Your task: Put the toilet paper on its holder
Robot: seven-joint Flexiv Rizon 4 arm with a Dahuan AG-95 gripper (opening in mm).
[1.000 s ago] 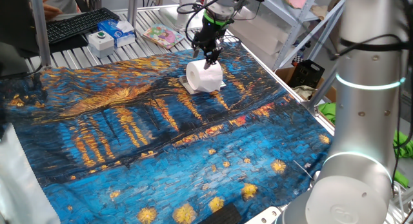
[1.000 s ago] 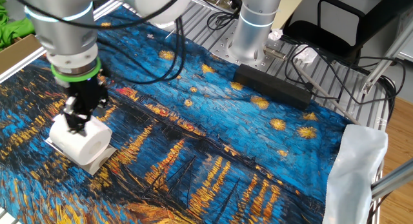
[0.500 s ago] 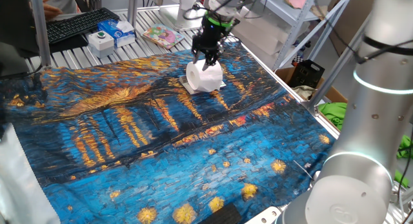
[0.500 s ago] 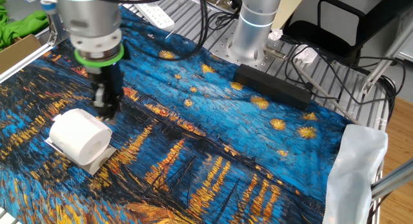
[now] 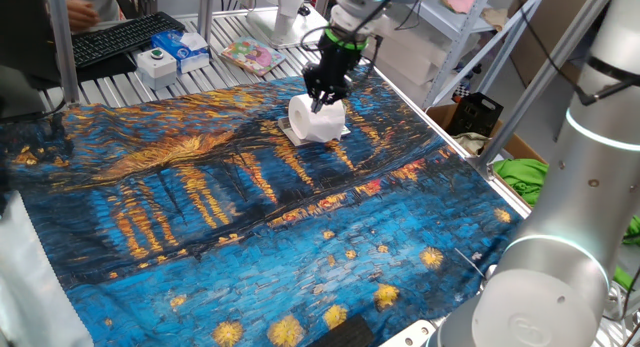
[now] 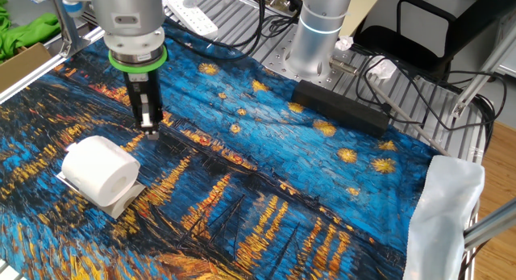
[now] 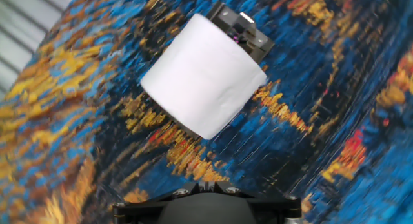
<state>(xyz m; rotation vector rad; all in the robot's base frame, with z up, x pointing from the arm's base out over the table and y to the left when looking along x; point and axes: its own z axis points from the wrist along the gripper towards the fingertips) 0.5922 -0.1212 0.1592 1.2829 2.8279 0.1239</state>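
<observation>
The white toilet paper roll (image 5: 318, 121) lies on its side on the holder, whose flat base (image 5: 291, 137) juts out under it. In the other fixed view the roll (image 6: 100, 169) rests on the base (image 6: 122, 202). In the hand view the roll (image 7: 203, 82) covers most of the holder (image 7: 246, 30). My gripper (image 6: 151, 130) hangs point-down over the cloth beside the roll, apart from it, fingers together and empty. In the first fixed view the gripper (image 5: 324, 97) stands just behind the roll.
A Starry Night patterned cloth (image 5: 220, 207) covers the table. A white box with a green button (image 5: 157, 59), a blue box (image 5: 190, 47), a keyboard (image 5: 125, 35) and a booklet (image 5: 250, 55) lie at the back. A black block lies near the robot base (image 6: 318, 30).
My gripper has come off the top of the roll and moved sideways to stand beside it. The roll stays on the holder's base.
</observation>
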